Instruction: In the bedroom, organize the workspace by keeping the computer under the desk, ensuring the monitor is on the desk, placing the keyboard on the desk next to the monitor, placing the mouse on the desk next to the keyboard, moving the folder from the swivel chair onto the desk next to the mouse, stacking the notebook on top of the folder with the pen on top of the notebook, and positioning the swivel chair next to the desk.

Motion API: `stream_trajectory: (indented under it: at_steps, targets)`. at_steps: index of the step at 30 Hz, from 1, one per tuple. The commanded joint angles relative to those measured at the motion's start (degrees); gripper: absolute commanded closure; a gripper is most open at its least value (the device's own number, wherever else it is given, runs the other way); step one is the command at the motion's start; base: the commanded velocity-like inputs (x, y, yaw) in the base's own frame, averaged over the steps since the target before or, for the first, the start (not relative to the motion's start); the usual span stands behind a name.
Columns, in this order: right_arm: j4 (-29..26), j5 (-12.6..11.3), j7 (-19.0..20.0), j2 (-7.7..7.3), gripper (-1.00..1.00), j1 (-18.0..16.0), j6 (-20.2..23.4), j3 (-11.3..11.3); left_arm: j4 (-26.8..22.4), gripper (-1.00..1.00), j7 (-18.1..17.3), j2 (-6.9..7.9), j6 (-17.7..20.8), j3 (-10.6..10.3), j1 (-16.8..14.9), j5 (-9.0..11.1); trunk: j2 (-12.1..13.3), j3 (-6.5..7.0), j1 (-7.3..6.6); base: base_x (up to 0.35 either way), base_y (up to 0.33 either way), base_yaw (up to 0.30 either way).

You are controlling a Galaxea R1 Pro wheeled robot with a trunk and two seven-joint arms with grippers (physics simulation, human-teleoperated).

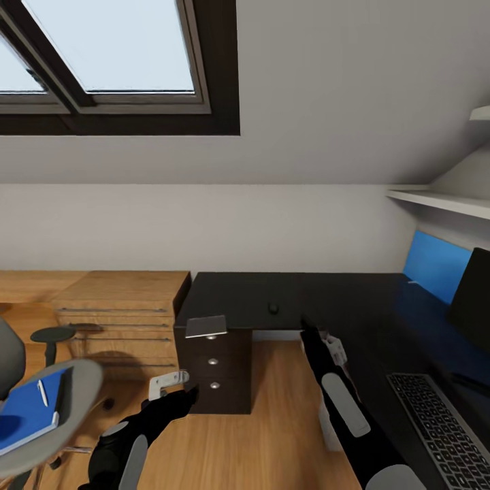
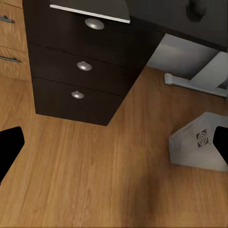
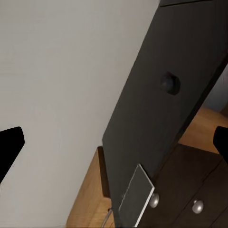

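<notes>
Black-sleeved, both arms reach forward, left gripper [image 1: 178, 386] low by the drawers [image 1: 213, 364], right gripper [image 1: 320, 338] at the desk [image 1: 272, 292] edge near the mouse [image 1: 273, 307], both spread apart.

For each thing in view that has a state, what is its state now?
left gripper: open, empty
right gripper: open, empty
folder: flat on the swivel chair
pen: lying on the folder
notebook: on the desk corner
mouse: on the desk
keyboard: on the desk
drawers: closed
</notes>
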Motion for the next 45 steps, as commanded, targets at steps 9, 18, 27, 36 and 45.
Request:
stream_trajectory:
  at_steps: [9, 18, 27, 36, 45]
  targets:
    - [-1.4, 0.3, -0.8, -0.01, -1.0, 0.1, -0.4, 0.2, -1.0, -1.0, 0.1, -0.01, -1.5, 0.4, 0.0, 0.6, -0.1, -0.08, 0.04, 0.332, 0.0, 0.0]
    - [-1.5, 2.1, -4.1, 0.03, -1.0, 0.1, -0.4, 0.4, -1.1, -1.0, 0.1, 0.04, -2.4, 0.4, 0.0, 0.6, -0.1, -0.08, 0.04, 0.332, 0.0, 0.0]
    - [-1.5, 17.4, -16.2, 0.28, -1.0, 0.1, -0.2, 1.0, -1.1, -1.0, 0.1, 0.05, -2.5, 0.5, 0.0, 0.6, -0.1, -0.08, 0.04, 0.332, 0.0, 0.0]
    - [-0.9, 28.3, -17.4, 0.26, -1.0, 0.0, 2.9, 4.1, -1.1, -1.0, 0.1, 0.05, -2.5, 0.4, 0.0, 0.6, -0.1, -0.08, 0.04, 0.332, 0.0, 0.0]
    - [-0.7, 30.8, -21.7, 0.34, -1.0, -0.2, 12.1, 5.5, -1.1, -1.0, 0.1, 0.05, -2.4, 0.2, 0.0, 0.6, -0.1, -0.08, 0.04, 0.293, 0.0, 0.0]
